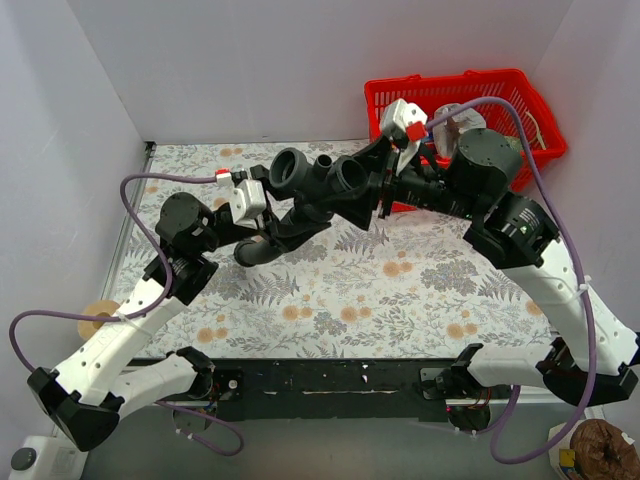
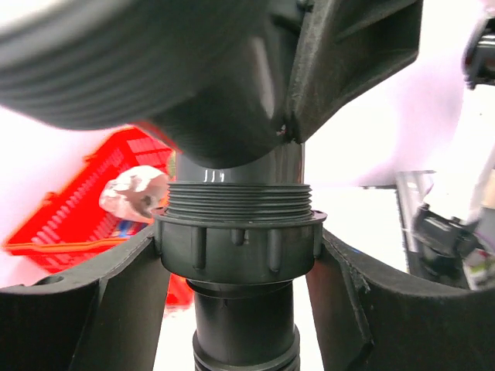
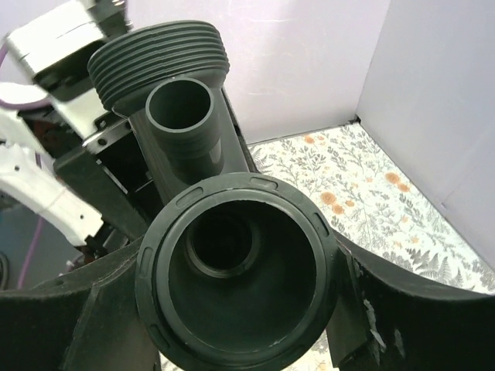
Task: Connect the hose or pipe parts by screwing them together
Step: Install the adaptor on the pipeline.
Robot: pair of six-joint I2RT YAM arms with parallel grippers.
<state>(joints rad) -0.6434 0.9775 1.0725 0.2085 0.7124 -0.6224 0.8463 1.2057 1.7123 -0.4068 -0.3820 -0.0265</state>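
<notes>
The T-shaped fitting [image 1: 320, 175] is hanging in the air over the back middle of the table [image 1: 400, 290]. Its long axis is running roughly left to right between the arms, its round mouths are tilting up toward the overhead camera, and a dark tube [image 1: 255, 250] is slanting down from it toward the near left. The left gripper [image 2: 240, 255] is clamping on the ribbed collar [image 2: 201, 247] below the thread, while the right gripper [image 3: 236, 309] is gripping the fitting's big open end, jaws wide.
</notes>
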